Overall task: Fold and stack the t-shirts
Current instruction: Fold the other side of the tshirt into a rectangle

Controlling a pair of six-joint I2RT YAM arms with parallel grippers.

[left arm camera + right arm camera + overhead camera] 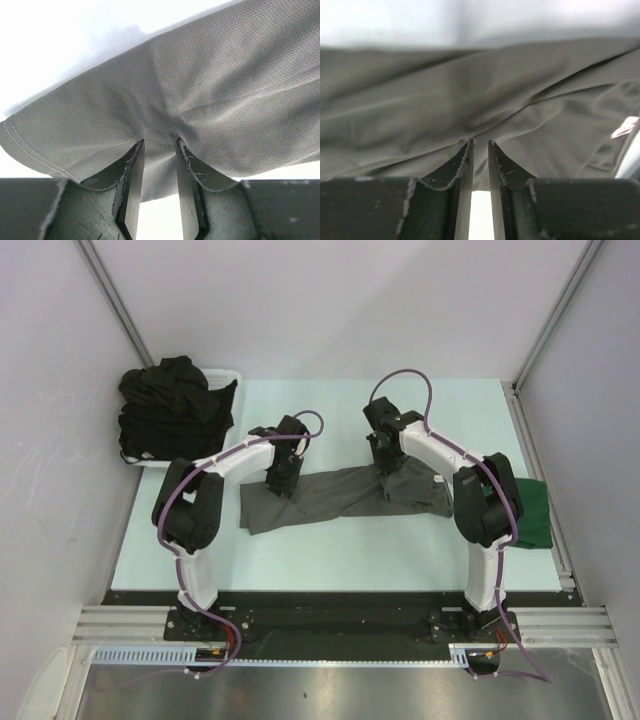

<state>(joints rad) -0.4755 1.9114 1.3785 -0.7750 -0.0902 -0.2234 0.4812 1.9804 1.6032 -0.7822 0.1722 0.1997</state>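
A charcoal grey t-shirt (335, 497) lies as a long folded band across the middle of the table, its small white neck label (437, 479) near the right end. My left gripper (283, 483) stands over the band's left part. In the left wrist view its jaws (160, 142) are parted, with puckered grey cloth (200, 90) lying loose between the tips. My right gripper (385, 480) is over the right part. Its jaws (480, 143) stand slightly apart with nothing between them, above the cloth. A dark green t-shirt (536, 512) lies at the table's right edge.
A white plastic basket (228, 373) at the back left holds a heap of black t-shirts (175, 405). Pale walls and metal frame posts close in the table on both sides. Both arms' bases are at the near edge.
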